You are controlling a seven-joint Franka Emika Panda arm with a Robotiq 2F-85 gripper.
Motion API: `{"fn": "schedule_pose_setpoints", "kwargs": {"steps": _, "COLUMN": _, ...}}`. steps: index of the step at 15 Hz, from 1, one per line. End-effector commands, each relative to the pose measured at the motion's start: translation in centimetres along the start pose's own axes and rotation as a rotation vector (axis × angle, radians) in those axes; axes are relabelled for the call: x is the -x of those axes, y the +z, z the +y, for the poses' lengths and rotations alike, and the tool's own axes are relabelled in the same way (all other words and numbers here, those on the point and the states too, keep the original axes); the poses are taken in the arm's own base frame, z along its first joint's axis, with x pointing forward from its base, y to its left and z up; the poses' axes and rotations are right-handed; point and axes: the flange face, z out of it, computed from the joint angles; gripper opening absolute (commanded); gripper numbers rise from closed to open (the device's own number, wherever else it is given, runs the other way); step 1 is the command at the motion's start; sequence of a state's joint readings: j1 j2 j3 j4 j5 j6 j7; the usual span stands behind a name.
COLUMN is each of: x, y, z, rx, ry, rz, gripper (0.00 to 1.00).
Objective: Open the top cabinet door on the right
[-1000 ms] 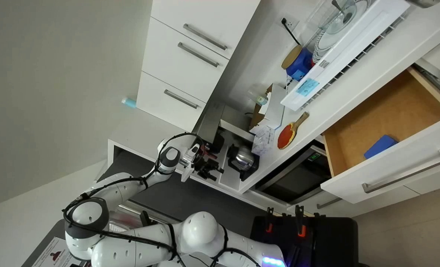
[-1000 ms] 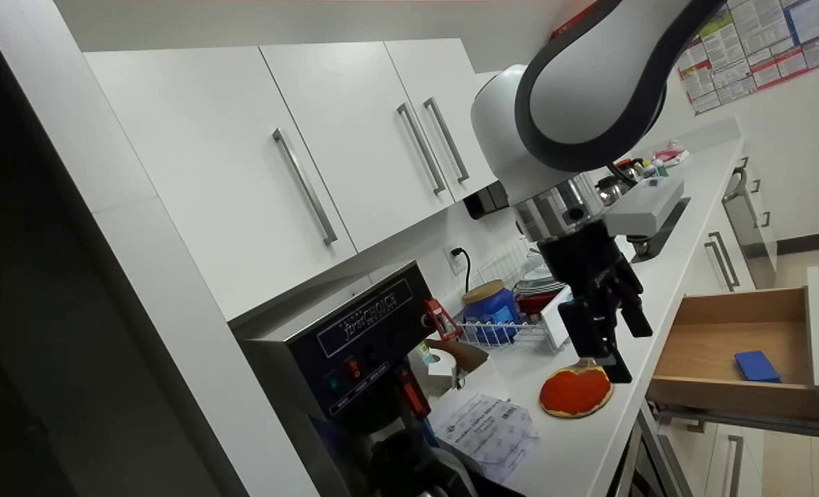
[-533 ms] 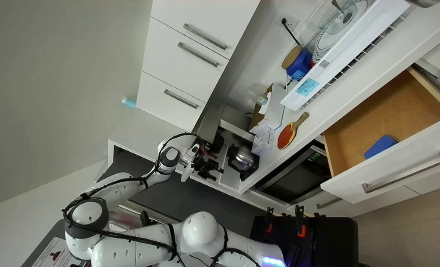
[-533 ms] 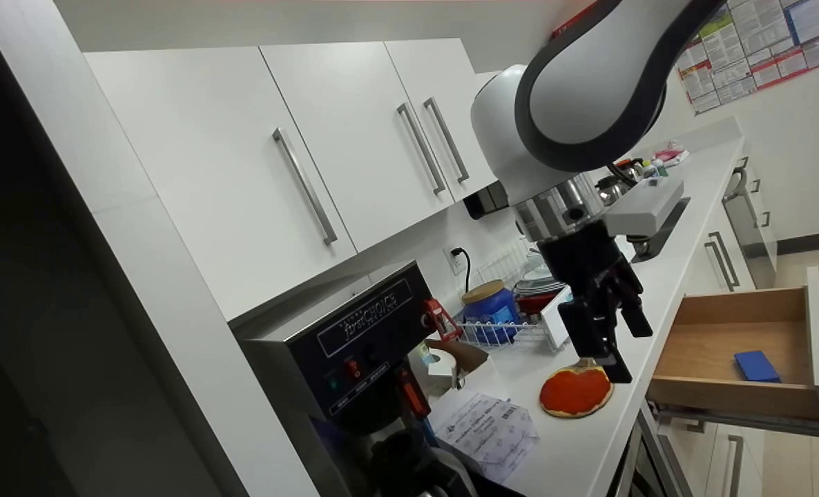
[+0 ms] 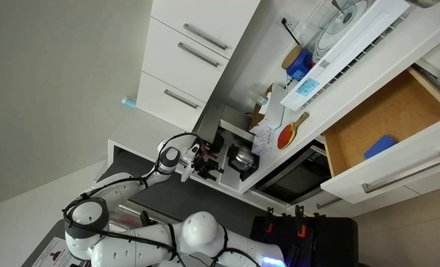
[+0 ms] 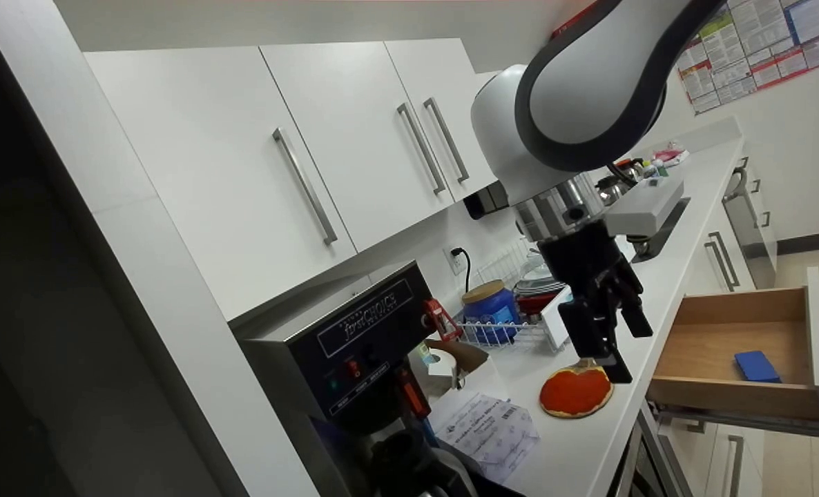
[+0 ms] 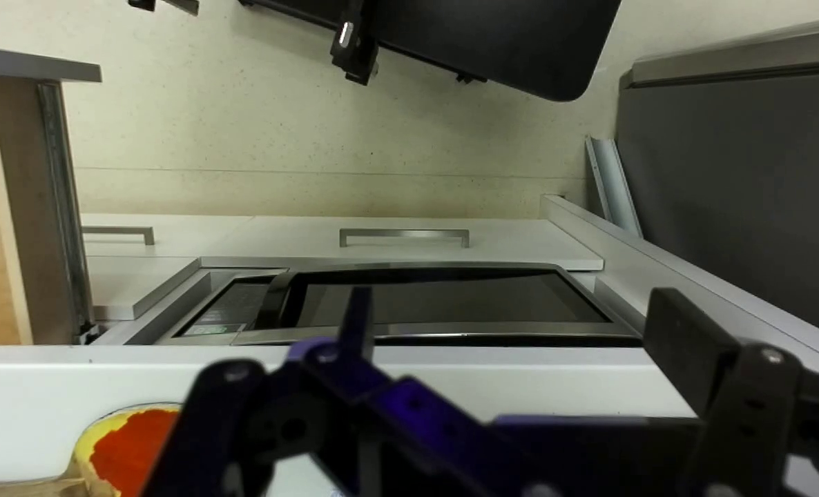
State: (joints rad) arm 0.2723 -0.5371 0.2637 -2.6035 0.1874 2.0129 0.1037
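The top cabinet door [image 6: 444,76] is a flat white panel with a slim silver bar handle [image 6: 445,139]. I take it as the rightmost of three similar upper doors, and it also shows at the top of an exterior view [image 5: 205,18]. All three are shut. The arm stands in front of the cabinet's right side. My gripper [image 6: 628,348] is open and empty, pointing down above the counter, well below and apart from the door handles. In the wrist view the gripper [image 7: 513,297] has its fingers wide apart with nothing between them. No upper cabinet door shows there.
A wooden drawer [image 6: 734,331] stands open with a blue block [image 6: 757,366] in it. A coffee maker [image 6: 354,338], a dish rack [image 6: 506,333] and a blue jar [image 6: 490,314] stand on the counter. A red-topped paddle [image 6: 575,392] lies below the gripper. A microwave [image 7: 444,297] sits under the counter.
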Motion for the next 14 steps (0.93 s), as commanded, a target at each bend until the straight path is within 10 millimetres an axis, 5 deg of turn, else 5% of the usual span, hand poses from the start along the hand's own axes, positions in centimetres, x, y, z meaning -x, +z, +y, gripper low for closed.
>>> {"fn": "schedule_pose_setpoints", "kwargs": {"steps": 1, "x": 0.0, "y": -0.1, "z": 0.0, "rx": 0.000, "ry": 0.000, "rz": -0.001, "gripper": 1.00}}
{"fn": "schedule_pose_setpoints", "kwargs": {"steps": 9, "x": 0.0, "y": -0.1, "z": 0.0, "rx": 0.000, "ry": 0.000, "rz": -0.001, "gripper": 1.00}}
{"fn": "schedule_pose_setpoints", "kwargs": {"steps": 14, "x": -0.6, "y": -6.8, "z": 2.8, "rx": 0.019, "ry": 0.081, "rz": 0.232, "gripper": 1.00}}
